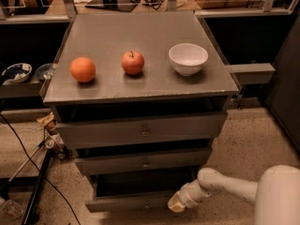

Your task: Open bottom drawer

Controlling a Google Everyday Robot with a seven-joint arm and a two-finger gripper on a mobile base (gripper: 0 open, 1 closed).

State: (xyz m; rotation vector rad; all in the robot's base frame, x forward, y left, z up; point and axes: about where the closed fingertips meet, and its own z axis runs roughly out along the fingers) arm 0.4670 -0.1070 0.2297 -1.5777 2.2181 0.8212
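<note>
Bottom drawer: the lowest front of the grey cabinet, close to the floor. It stands forward of the middle drawer, with a dark opening behind it, so it seems partly open.
End effector: low at the right end of this front, right of the knob. Its grip cannot be told; it is probably placed there to draw the front outward.
Arm: enters from the lower right and is kept low to meet the drawer.
Worktop: carries an orange, an apple and a white bowl, far above the work.

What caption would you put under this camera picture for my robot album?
Robot's tool by the right end of the bottom drawer; orange, apple and bowl sit on the cabinet.
</note>
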